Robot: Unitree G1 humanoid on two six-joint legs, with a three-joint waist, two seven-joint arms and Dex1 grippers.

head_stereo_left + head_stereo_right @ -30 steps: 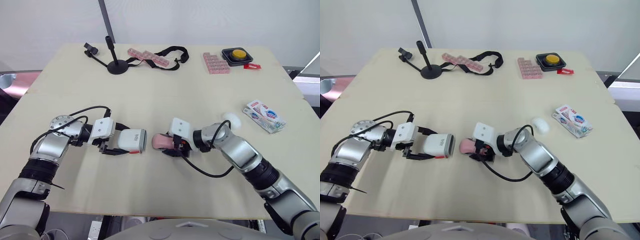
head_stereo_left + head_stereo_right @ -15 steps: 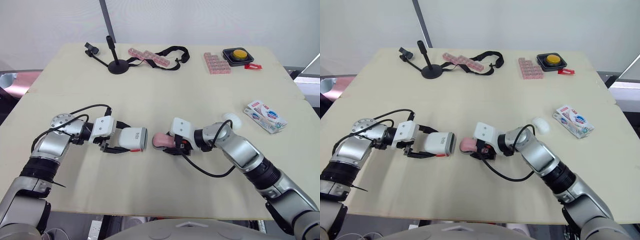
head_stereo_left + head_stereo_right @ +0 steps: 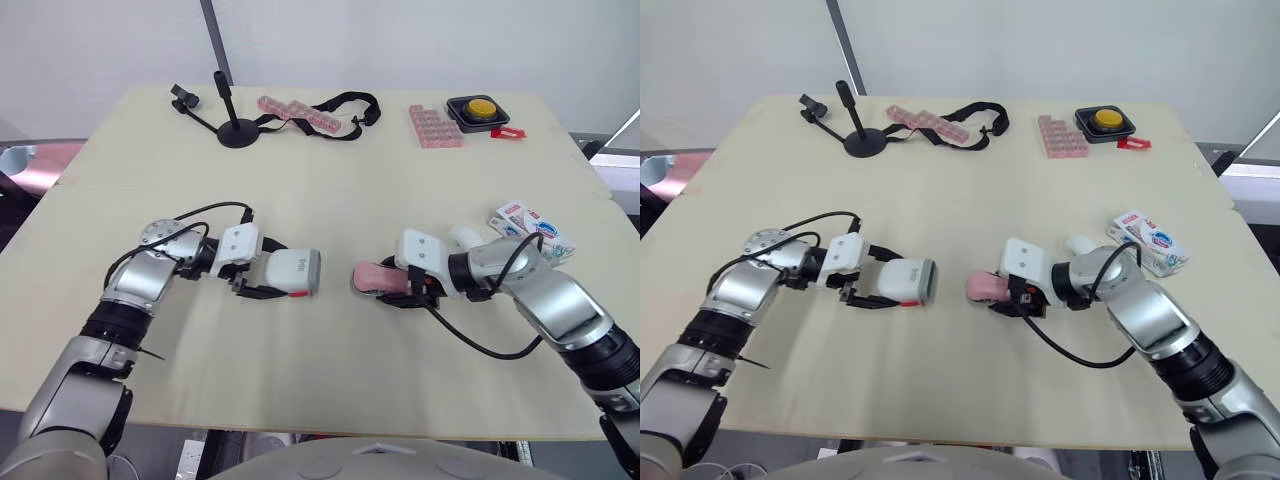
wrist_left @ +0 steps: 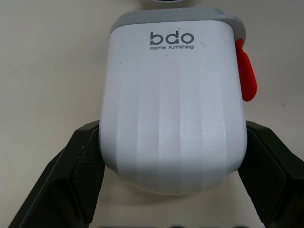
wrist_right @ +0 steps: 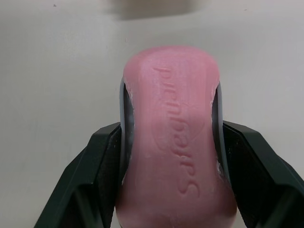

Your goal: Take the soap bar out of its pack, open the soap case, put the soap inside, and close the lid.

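Observation:
My left gripper (image 3: 268, 277) is shut on a white soap case (image 3: 293, 273) with a grey rim and a red latch (image 4: 246, 76), held on its side just above the table's middle. The case's grey end faces a pink soap bar (image 3: 368, 277), which sits in a thin grey shell (image 5: 122, 111). My right gripper (image 3: 398, 288) is shut on that soap and shell, its black fingers (image 5: 102, 161) pressing both sides. A small gap separates the case and the soap. The opened soap pack (image 3: 530, 232) lies at the right, beside a white lump (image 3: 466, 237).
At the table's back stand a black tripod stand (image 3: 232, 128), a black strap (image 3: 345, 108) with pink trays (image 3: 295, 112), another pink tray (image 3: 432, 126) and a yellow button box (image 3: 477, 108). The table's front edge runs close below both arms.
Both grippers have moved to the right with their loads. The gap between the case and the soap has widened a little.

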